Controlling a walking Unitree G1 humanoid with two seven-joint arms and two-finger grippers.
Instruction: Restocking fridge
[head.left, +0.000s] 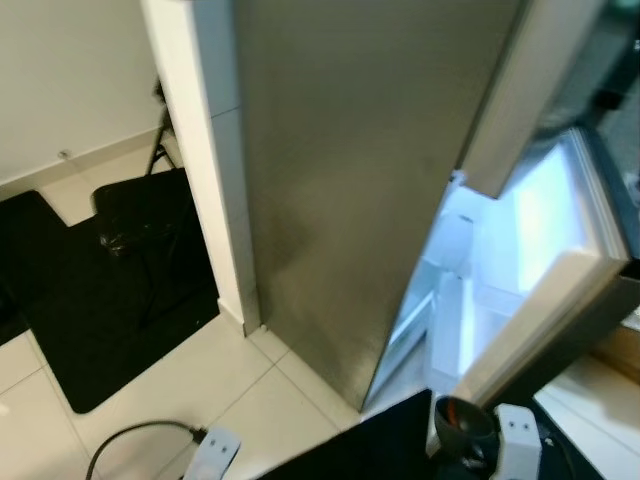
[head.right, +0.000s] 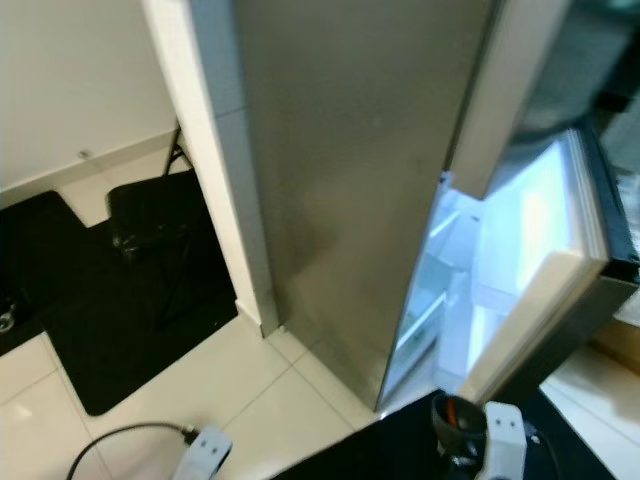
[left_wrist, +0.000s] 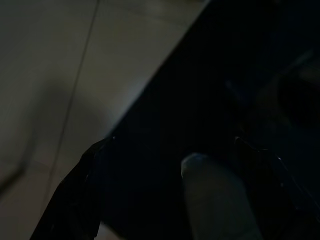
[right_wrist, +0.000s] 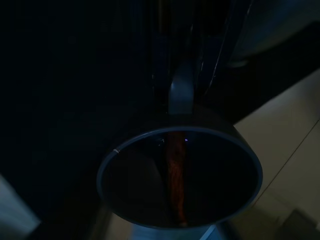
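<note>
Nearest the head camera, at about 5 o'clock low in the frame, the right gripper (head.left: 478, 452) holds a dark cup (head.left: 462, 420) with something reddish-orange inside. The right wrist view shows the cup's round rim (right_wrist: 180, 177) and its handle caught between the fingers, so they are closed on it (very dim). Left gripper (left_wrist: 150, 200) hangs over pale floor tile (left_wrist: 60, 75); whether its fingers are apart or together cannot be told in the dark. At 7 o'clock the white left gripper (head.left: 212, 452) with a black cable hangs over the floor. The fridge (head.left: 350, 180) stands at 12 o'clock, steel side facing, its door (head.left: 560, 320) open at 3 o'clock with the lit interior (head.left: 470, 290) between. A black mat (head.left: 110, 300) lies at 9 o'clock.
</note>
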